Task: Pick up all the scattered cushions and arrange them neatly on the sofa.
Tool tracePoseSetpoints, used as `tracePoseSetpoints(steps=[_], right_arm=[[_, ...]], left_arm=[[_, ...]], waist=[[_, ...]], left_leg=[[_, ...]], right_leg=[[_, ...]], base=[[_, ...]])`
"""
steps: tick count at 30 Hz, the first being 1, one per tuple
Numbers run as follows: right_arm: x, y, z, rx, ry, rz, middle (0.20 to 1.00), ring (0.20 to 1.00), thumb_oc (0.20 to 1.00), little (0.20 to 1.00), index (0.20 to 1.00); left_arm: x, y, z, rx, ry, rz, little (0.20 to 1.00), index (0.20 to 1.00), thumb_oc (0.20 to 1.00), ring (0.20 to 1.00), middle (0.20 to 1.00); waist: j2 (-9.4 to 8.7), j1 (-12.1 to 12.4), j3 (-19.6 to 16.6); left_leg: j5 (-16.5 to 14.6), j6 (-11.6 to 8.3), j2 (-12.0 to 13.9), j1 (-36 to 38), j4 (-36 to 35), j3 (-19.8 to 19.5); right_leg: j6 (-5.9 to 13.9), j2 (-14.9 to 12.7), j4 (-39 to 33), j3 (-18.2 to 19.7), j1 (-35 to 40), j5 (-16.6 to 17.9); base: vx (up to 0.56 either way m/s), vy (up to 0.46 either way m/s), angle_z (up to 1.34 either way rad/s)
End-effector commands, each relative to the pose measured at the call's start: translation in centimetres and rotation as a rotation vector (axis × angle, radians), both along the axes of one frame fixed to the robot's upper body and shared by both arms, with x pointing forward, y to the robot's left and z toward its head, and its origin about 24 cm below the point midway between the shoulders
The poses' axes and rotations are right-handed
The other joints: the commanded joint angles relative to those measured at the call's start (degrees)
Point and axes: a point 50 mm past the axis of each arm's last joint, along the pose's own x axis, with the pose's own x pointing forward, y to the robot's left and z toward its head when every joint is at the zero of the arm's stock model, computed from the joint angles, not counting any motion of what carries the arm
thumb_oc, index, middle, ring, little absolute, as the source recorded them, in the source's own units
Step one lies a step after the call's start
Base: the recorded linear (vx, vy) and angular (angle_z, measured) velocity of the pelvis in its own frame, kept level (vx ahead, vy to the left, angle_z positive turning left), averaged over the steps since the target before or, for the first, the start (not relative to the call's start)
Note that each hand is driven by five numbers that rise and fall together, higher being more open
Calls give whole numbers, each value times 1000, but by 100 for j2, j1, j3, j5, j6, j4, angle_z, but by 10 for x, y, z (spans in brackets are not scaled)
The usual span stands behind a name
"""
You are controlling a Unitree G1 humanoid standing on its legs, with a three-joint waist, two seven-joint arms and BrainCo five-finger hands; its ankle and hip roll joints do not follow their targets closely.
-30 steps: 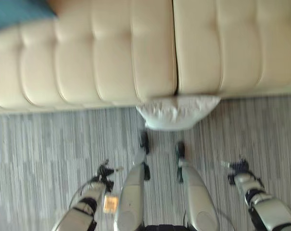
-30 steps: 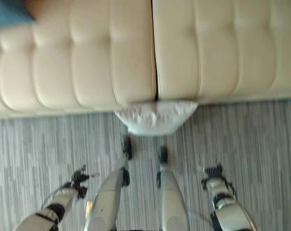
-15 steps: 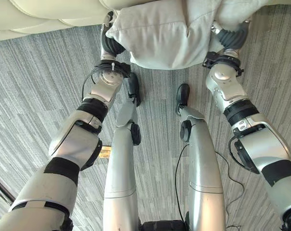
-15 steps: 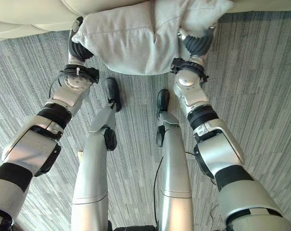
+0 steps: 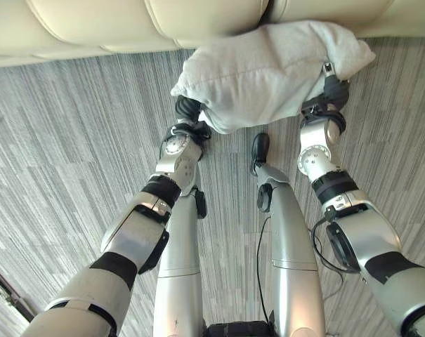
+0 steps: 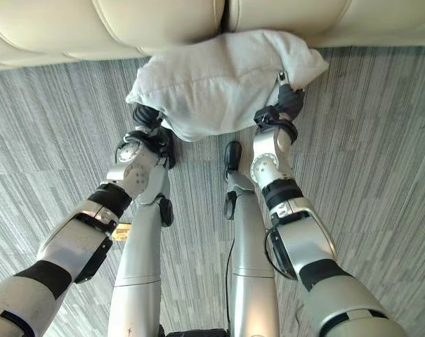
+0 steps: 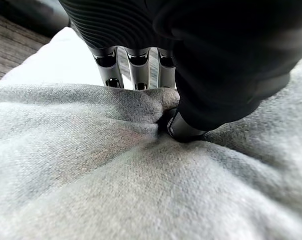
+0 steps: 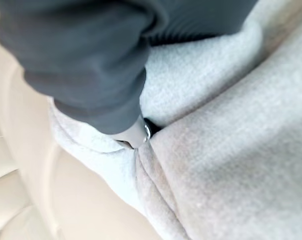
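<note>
A light grey cushion (image 5: 261, 70) hangs above the carpet just in front of the cream sofa (image 5: 128, 21), held between both hands. My left hand (image 5: 187, 112) grips its lower left edge. In the left wrist view the fingers (image 7: 138, 70) and thumb pinch a fold of the grey cloth (image 7: 141, 190). My right hand (image 5: 333, 88) holds the cushion's right end. In the right wrist view its thumb (image 8: 133, 132) digs into the cloth (image 8: 240, 150), with the sofa's cream leather beside it.
The sofa's tufted seat front runs along the top of the eye views, with a seam between two seat pads (image 6: 225, 14). Grey striped carpet (image 5: 64, 140) spreads on both sides of the arms.
The cushion lay on the carpet against the sofa with both hands low and apart. Both hands have taken hold of it and lifted it off the floor. The camera has tilted down.
</note>
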Motion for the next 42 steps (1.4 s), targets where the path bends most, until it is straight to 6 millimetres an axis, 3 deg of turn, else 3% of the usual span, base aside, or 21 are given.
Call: tracePoseSetpoints(steps=[1,2,3,7,8,13,17,21,28,32,37,40,42], right_arm=[[-25,77,40,-106,-319,254,200,200,200,200,200],[-30,75,42,-108,-347,245,200,200,200,200,200],[-39,73,38,-116,-368,236,200,200,200,200,200],[-56,68,22,-152,-391,244,200,200,200,200,200],[-68,65,3,-191,-377,258,200,200,200,200,200],[-83,57,-26,-255,-312,246,200,200,200,200,200],[-104,40,-60,-315,-226,256,200,200,200,200,200],[-126,22,-87,-337,-154,269,200,200,200,200,200],[-155,4,-111,-361,-69,283,200,200,200,200,200],[-165,7,-122,-356,-23,322,200,200,200,200,200],[-165,14,-123,-342,-23,349,200,200,200,200,200],[-164,20,-117,-334,-54,372,200,200,200,200,200],[-164,22,-117,-343,-60,390,200,200,200,200,200]], left_arm=[[-34,-95,45,-104,-286,-366,200,200,200,200,200],[-38,-93,52,-146,-322,-353,200,200,200,200,200],[-48,-90,55,-202,-355,-339,200,200,200,200,200],[-64,-73,52,-275,-408,-309,200,200,200,200,200],[-76,-60,41,-266,-426,-293,200,200,200,200,200],[-89,-40,18,-136,-428,-236,200,200,200,200,200],[-107,-15,-27,48,-349,-183,200,200,200,200,200],[-127,12,-57,95,-265,-148,200,200,200,200,200],[-153,36,-85,127,-158,-120,200,200,200,200,200],[-162,33,-98,110,-100,-142,200,200,200,200,200],[-160,27,-95,102,-109,-148,200,200,200,200,200],[-158,26,-88,101,-140,-139,200,200,200,200,200],[-157,27,-85,96,-154,-138,200,200,200,200,200]], waist=[[6,28,-822],[-1,24,-806],[-38,11,-725],[-107,38,-754],[-154,61,-803],[-206,108,-907],[-199,156,-1282],[-196,162,-1723],[-167,166,-2209],[-183,179,-2370],[-192,180,-2375],[-237,185,-2332],[-295,204,-2197]], left_leg=[[-1716,-150,85,-349,1314,-58],[-1674,-174,83,-114,1152,-76],[-1396,-174,59,339,779,-67],[-1271,-222,5,1366,164,-86],[-1216,-240,-7,2089,-152,-88],[-1144,-233,37,3115,-594,-50],[-1077,-186,133,4183,-1131,46],[-1020,-165,202,4852,-1552,152],[-1031,-175,254,5608,-1994,277],[-1137,-178,320,5894,-2017,300],[-1210,-190,350,5986,-1966,291],[-1426,-209,403,5936,-1506,252],[-1574,-276,440,5696,-814,236]], right_leg=[[470,159,-1054,262,18,106],[484,156,-1190,241,212,162],[472,134,-1544,176,630,429],[506,128,-2161,86,1576,577],[515,116,-2497,49,2279,636],[526,99,-2995,-5,3363,693],[560,115,-3465,-36,4454,729],[595,160,-3768,-49,5056,751],[613,296,-4121,-75,5702,705],[579,338,-4199,-69,5989,601],[528,371,-4174,-46,6091,499],[432,412,-4075,3,6142,373],[333,441,-4005,60,6208,279]], base=[[-34,-29,4],[-121,-42,-2],[-122,-42,-5],[-41,-49,-1],[-2,-66,0],[62,-38,-2],[140,-7,2],[165,-8,0],[128,-6,5],[122,-35,-3],[56,-49,-4],[59,-117,-2],[-7,-112,-3]])
